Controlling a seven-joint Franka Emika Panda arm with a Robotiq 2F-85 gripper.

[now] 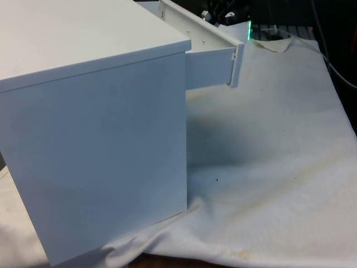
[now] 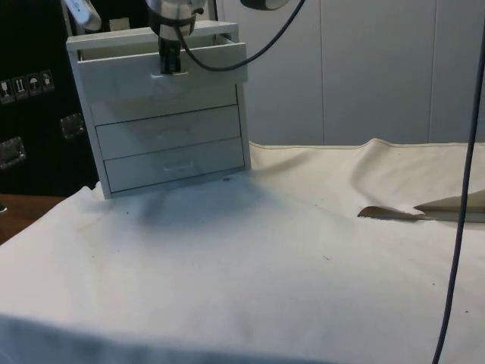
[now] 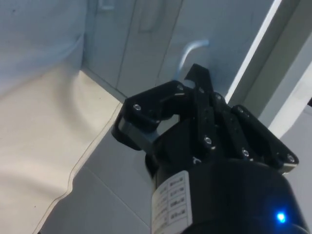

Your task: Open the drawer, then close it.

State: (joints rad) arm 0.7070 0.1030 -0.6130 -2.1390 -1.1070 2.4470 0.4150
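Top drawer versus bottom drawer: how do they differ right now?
The top drawer is pulled out past the chest's front; the bottom drawer sits flush. The tool is at the top drawer's handle; the bottom drawer's handle is free. Both are white, same width.

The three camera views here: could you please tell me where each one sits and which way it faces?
Front view: raised at the table's near end, facing the blank side of the white wooden chest of drawers; its pulled-out top drawer juts toward the front view's right.
Side view: beside the table, facing the chest's three drawer fronts; the black two-finger gripper hangs at the top drawer's front.
Wrist view: on the wrist, looking along the gripper at the drawer handle.
Front and side views share the open top drawer and the white cloth.
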